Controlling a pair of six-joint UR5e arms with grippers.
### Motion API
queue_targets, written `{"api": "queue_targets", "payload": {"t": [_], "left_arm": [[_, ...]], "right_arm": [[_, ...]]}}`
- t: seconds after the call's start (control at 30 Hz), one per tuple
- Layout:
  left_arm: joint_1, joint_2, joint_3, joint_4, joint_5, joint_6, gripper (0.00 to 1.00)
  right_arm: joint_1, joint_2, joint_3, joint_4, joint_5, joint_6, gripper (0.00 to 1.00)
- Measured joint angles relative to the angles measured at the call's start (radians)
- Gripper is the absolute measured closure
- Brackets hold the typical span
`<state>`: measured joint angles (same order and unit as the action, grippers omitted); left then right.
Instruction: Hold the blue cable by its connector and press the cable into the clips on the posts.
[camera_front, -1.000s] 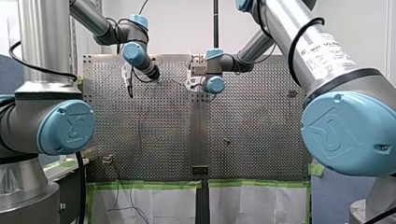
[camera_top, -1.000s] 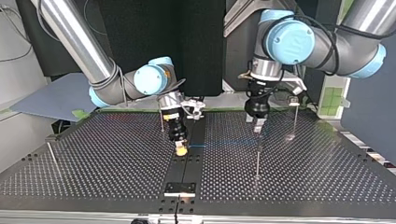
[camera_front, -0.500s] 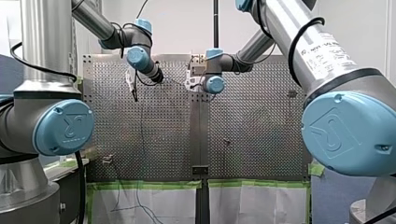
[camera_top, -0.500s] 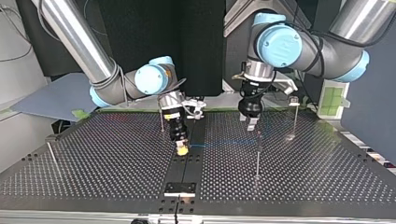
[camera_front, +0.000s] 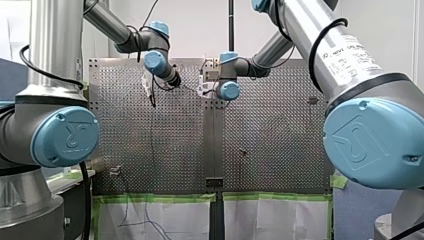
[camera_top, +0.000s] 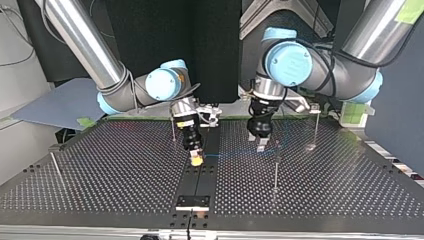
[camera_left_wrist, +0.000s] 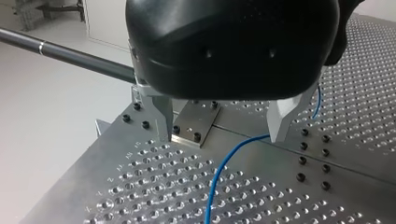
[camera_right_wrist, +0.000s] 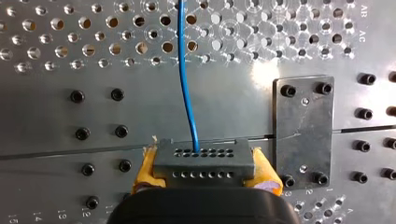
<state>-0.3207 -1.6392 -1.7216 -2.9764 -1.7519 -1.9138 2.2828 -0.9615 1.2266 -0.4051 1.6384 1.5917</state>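
My right arm's jaws are clamped on the grey connector (camera_right_wrist: 201, 161), yellow pads (camera_right_wrist: 265, 176) pressed to both its ends, low over the perforated bench (camera_top: 100, 170). The blue cable (camera_right_wrist: 186, 79) leaves the middle of the connector's face and runs straight ahead of those jaws, its long axis in line with their reach.

In the top view the cable shows only as a faint line, stretched just above the bench from the right jaws across to my left arm's jaws. The left jaws stand wide apart and hold nothing. Their metal fingers (camera_left_wrist: 161, 116) point down at the bench. In the left wrist view the cable (camera_left_wrist: 219, 177) comes up from below the gap between them but does not lie centred in it. It slants to the inner edge of one finger and passes behind it.

A thin post (camera_top: 275, 172) stands just beside the left jaws and well apart from the right jaws. Its clip is too small to make out. By this reading the left arm is the nearer one for the pressing. The coming move appears to turn on bringing the taut run over that post's top, crosswise to the left jaws' gap.
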Motion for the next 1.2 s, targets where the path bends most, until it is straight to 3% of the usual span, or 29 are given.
{"api": "queue_targets", "payload": {"t": [0.3,0.47,0.73,1.2], "left_arm": [[0.005,-0.026,0.012,-0.005,-0.003,0.002,0.00],[0.011,-0.056,0.021,-0.018,-0.020,0.031,0.00],[0.009,-0.086,0.078,-0.023,-0.060,0.076,0.00],[0.013,-0.137,0.170,-0.042,-0.068,0.095,0.00]], "right_arm": [[0.000,0.000,0.000,0.001,0.000,-0.001,1.00],[0.001,0.000,0.000,0.003,0.000,-0.001,1.00],[0.002,0.000,0.000,0.003,0.002,-0.001,1.00],[-0.002,0.000,0.000,0.001,0.003,-0.001,1.00]]}}
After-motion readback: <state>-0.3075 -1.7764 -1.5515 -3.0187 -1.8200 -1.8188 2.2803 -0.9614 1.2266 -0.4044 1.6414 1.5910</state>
